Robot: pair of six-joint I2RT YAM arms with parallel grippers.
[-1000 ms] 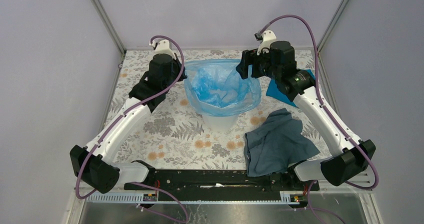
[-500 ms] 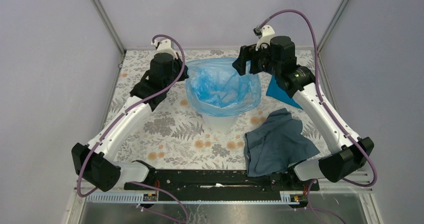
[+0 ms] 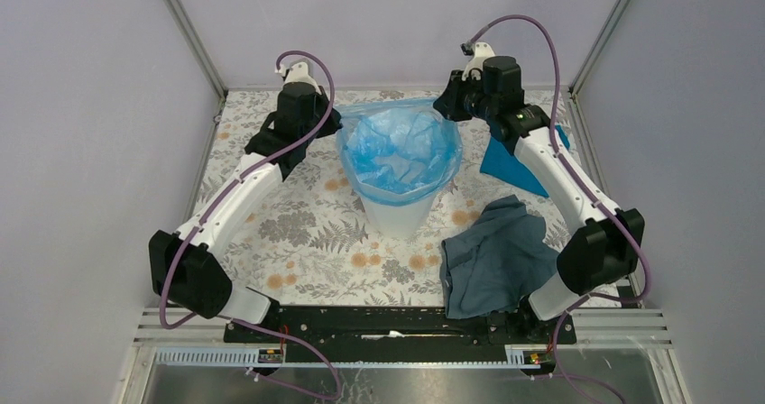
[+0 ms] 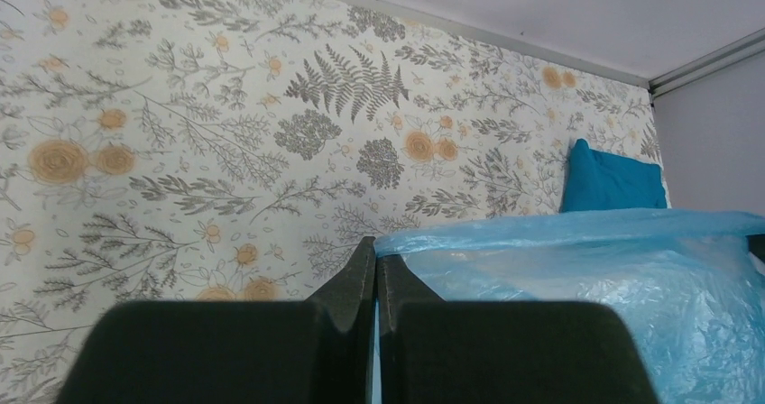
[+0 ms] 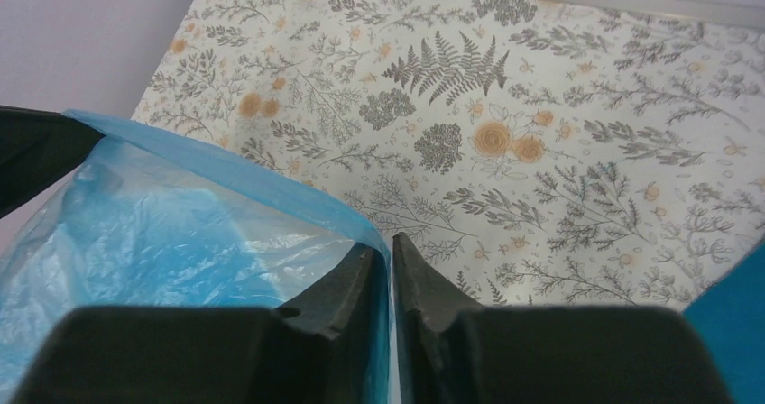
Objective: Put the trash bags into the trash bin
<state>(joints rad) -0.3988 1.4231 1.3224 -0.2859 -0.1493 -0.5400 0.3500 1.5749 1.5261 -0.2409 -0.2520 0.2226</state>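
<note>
In the centre of the top view the trash bag [image 3: 399,147] sits in the trash bin [image 3: 397,216]. The film hides the rim of the bin, and only its lower part shows. The left gripper [image 4: 375,246] is pinched narrow on the left edge of the bag. The right gripper [image 5: 391,242] pinches its upper right edge. The right arm partly covers the teal cloth [image 3: 498,164].

You had both arms stretched forward from their bases, elbows bent outward and wrists turned in toward each other. At the end of your left arm [image 3: 236,192], the left gripper [image 4: 376,251] was closed tight, jaws meeting on the rim of the trash bag [image 3: 397,147] at its fingertips. On your right arm [image 3: 559,174], the right gripper [image 5: 391,246] pinched the same rim, its fingers nearly touching.
</note>
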